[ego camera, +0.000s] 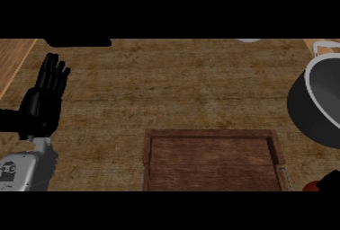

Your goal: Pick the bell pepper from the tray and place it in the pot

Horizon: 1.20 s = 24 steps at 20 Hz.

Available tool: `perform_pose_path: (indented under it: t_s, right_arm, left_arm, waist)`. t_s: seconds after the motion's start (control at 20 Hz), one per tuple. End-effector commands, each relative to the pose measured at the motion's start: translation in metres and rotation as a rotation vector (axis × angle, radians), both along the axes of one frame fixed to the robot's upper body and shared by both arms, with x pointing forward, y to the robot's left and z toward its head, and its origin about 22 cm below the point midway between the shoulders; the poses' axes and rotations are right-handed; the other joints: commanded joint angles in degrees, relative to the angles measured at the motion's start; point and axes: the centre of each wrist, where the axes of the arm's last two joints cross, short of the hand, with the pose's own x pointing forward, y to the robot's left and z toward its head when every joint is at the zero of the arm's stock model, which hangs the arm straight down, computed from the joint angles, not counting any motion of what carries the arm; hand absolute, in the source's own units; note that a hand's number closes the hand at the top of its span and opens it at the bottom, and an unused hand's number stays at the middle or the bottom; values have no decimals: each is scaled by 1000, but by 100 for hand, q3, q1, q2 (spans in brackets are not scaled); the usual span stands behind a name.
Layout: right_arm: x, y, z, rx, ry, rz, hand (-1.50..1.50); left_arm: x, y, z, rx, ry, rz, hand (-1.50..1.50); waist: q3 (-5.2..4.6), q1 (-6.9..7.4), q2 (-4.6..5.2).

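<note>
The wooden tray sits at about six o'clock on the table, and as much of its floor as shows holds nothing. The bell pepper appears only as a small red patch at about five o'clock, just outside the tray's right rim and hard against the view's lower right corner. A black shape touching it there looks like part of the right hand, but so little of it shows that I cannot tell whether its fingers are apart, together, or clamped on the pepper. The pot stands at three o'clock, cut off by the right edge, its grey inside bare in the part that is visible. The left hand rests at nine o'clock near the left edge, fingers straight, together and pointing up, holding nothing. My judgement is that the task is partway along: the pepper seems to be off the tray already, which suggests the pick is done or nearly so. What is left is the carry from five o'clock up to three o'clock, over the pot's rim, and the release inside.
</note>
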Motion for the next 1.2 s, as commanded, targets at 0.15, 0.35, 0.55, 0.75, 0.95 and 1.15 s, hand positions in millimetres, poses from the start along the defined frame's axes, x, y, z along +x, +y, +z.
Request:
perform_pose_path:
  t_s: [0.15, 0.35, 0.55, 0.75, 0.95, 1.15]
  right_arm:
    - [27, -87, 28, 121, -16, -75, 150]
    - [44, -146, 16, 174, -18, -95, 150]
    - [72, -204, 42, 199, -21, -106, 150]
    - [115, -209, 1, 178, 46, -66, 150]
    - [135, -239, 10, 162, 43, -77, 150]
    - [142, -249, -30, 147, 40, -88, 150]
  left_arm:
    - [2, -7, 7, -2, 2, -20, 0]
    - [13, -13, 8, -4, 12, -13, 0]
    - [3, -17, 0, -7, 5, -37, 0]
    - [13, -24, 0, 4, -11, -27, 0]
    - [28, -11, -6, -30, 2, -36, 0]
    - [-2, -18, -14, -20, 2, -44, 0]
  waist:
    - [5, 78, 6]
    - [6, 65, 11]
    - [4, 156, 23]
    - [1, 161, 35]
    - [0, 166, 49]
    - [4, 208, 33]
